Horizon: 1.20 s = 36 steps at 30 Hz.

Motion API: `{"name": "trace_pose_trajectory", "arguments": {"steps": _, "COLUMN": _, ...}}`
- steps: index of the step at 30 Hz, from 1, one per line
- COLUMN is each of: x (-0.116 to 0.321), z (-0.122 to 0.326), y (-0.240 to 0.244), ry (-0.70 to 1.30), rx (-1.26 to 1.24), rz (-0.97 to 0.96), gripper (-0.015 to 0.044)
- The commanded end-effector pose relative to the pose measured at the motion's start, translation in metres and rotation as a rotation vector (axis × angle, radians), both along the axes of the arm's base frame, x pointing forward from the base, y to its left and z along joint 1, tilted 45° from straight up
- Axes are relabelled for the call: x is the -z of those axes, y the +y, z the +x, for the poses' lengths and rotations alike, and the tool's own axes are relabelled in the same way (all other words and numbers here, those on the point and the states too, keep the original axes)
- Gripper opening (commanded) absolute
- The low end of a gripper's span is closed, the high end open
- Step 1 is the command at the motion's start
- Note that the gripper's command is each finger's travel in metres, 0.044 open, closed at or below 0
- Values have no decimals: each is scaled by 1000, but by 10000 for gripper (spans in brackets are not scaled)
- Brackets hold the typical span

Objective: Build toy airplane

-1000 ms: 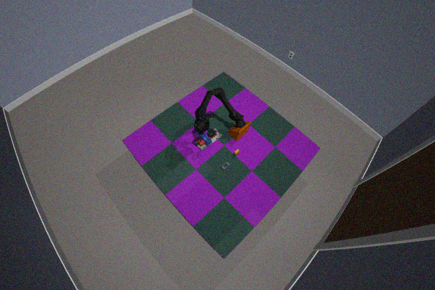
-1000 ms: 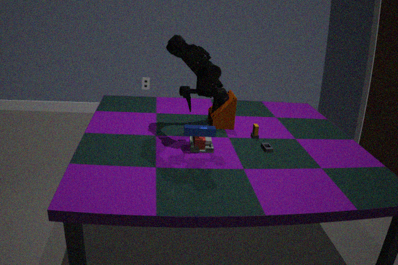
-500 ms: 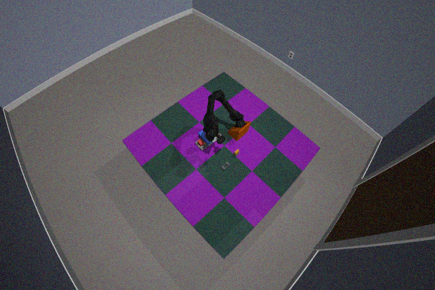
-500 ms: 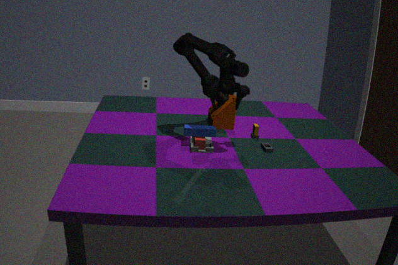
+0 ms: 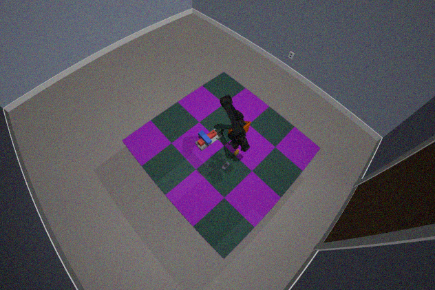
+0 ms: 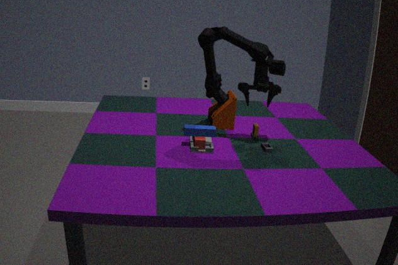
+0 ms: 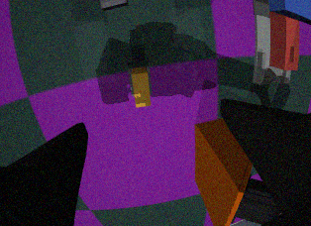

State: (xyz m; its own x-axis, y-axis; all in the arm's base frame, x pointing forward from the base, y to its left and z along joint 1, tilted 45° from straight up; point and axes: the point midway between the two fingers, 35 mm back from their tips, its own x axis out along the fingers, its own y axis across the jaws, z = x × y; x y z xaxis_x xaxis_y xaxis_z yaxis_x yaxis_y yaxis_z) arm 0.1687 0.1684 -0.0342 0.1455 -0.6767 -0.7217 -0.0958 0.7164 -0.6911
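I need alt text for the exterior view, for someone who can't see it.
A black robot arm holds its open, empty gripper above a yellow tail fin standing on a purple and green checkered table. To the left, a blue wing lies across a red fuselage in a gray cradle.

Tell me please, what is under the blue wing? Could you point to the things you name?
Under the wing (image 5: 204,138) (image 6: 199,130) (image 7: 293,3) is the red fuselage (image 5: 212,133) (image 6: 199,143) (image 7: 284,42), lying in the grey cradle (image 5: 201,147) (image 6: 201,150) (image 7: 262,34). The wing covers the fuselage's middle, so its tab and socket cannot be seen.
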Motion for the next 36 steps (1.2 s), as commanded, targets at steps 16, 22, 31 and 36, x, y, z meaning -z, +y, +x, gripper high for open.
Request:
{"name": "trace_pose_trajectory", "arguments": {"steps": 16, "x": 55, "z": 0, "y": -46, "ry": -17, "rx": 28, "rz": -5, "gripper": 440}}
{"name": "trace_pose_trajectory", "arguments": {"steps": 22, "x": 59, "z": 1, "y": -50, "ry": -17, "rx": 28, "rz": -6, "gripper": 440}}
{"name": "trace_pose_trajectory", "arguments": {"steps": 31, "x": 69, "z": 4, "y": -59, "ry": -17, "rx": 28, "rz": -5, "gripper": 440}}
{"name": "trace_pose_trajectory", "arguments": {"steps": 36, "x": 75, "z": 5, "y": -64, "ry": -17, "rx": 28, "rz": -5, "gripper": 440}}
